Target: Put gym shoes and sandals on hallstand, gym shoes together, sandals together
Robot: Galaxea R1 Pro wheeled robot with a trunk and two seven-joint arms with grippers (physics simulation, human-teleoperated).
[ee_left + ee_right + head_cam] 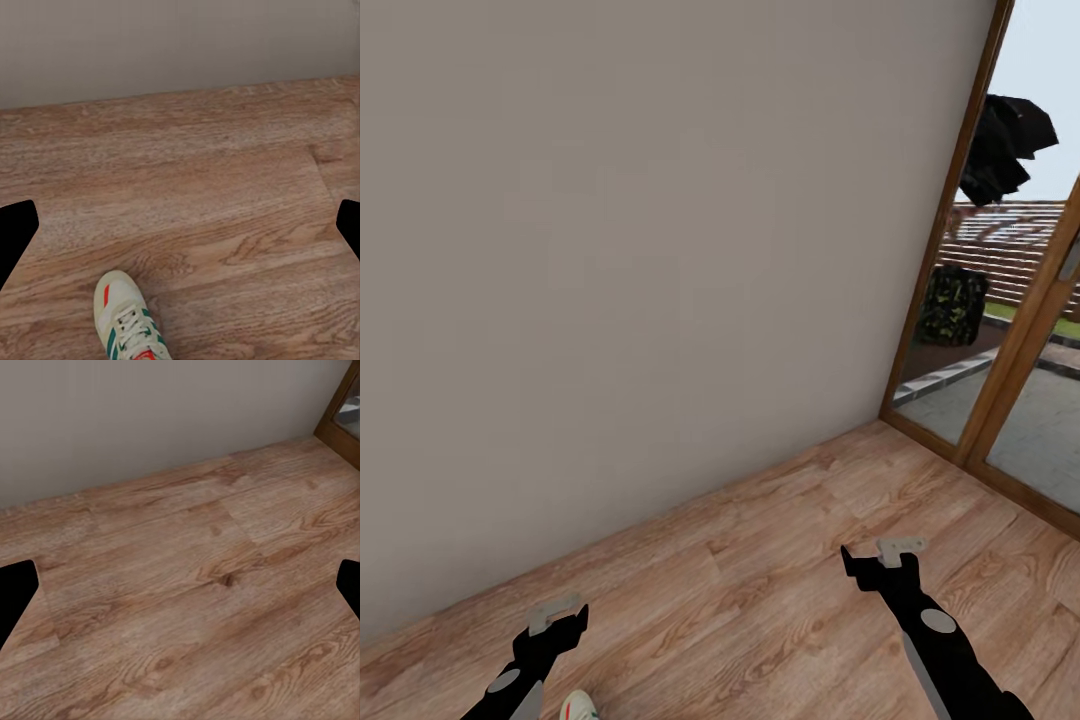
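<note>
One gym shoe [127,324], white with green stripes and a red-orange patch, lies on the corridor floor [195,195]. Its toe also peeks in at the lower edge of the head view, gym shoe [578,705], just beside my left arm. My left gripper [557,620] hovers above the floor a little ahead of the shoe, open and empty; its black fingertips [15,240] stand wide apart. My right gripper [880,560] is open over bare planks, its fingertips [15,596] spread with nothing between them. The sandals and the hallstand are out of view.
A plain beige wall [660,250] stands close ahead and meets the wood-grain floor [780,560]. At the right a wood-framed glass door [960,300] looks out on paving, a dark bush and a slatted fence.
</note>
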